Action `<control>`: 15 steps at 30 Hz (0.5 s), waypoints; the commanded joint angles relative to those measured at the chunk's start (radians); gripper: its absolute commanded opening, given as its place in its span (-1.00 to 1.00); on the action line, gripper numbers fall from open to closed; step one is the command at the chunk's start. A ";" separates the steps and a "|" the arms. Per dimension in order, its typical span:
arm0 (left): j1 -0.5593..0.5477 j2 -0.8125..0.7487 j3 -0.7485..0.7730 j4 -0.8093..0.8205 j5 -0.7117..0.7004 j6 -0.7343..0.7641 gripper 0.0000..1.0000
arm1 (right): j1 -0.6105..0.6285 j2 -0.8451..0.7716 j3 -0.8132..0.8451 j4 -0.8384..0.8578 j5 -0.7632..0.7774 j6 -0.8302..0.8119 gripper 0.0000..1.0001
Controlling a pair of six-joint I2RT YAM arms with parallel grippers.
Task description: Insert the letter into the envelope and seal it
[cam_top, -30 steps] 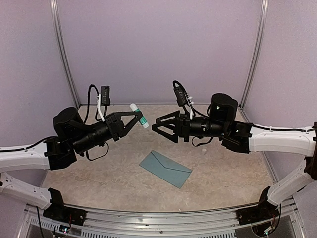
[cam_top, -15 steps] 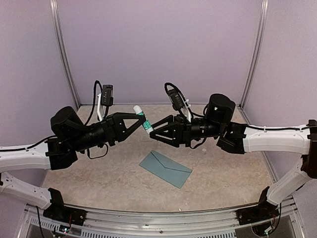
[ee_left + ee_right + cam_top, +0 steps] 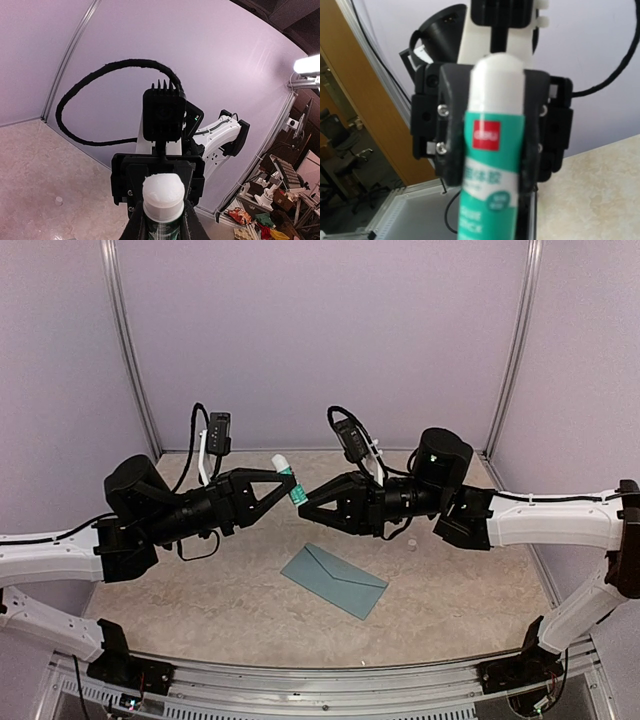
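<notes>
Overhead, both arms are raised over the table w/ grippers tip to tip. L gripper is clamped on the glue stick at mid-body; the stick is tilted, white end up and away, teal body slanting down toward the R side. R gripper meets the stick's lower end w/ its jaws drawn narrow. Can't tell if they actually pinch it. The envelope lies flat on the table below the grippers, a bit R of centre and on the near side, flap lines up, well apart from both. A small white bit sits on the table under the R arm.

L wrist cam: white stick end is close to the lens, L fingers tight on either side, R gripper's black body and camera face-on just behind.

R wrist cam: the stick fills the centre, upright, red and green label, blurry. L gripper's black body is behind it, its fingers flanking the stick. R jaw state isn't clear here either.
</notes>
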 commanded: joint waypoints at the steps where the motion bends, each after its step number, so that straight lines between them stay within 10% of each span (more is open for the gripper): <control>1: 0.000 -0.002 0.001 0.017 0.002 0.016 -1.00 | 0.009 0.011 0.032 0.011 0.005 0.001 -0.71; 15: -0.035 -0.004 0.013 -0.125 -0.253 0.083 -1.00 | 0.057 -0.021 0.154 -0.418 0.618 -0.207 -1.00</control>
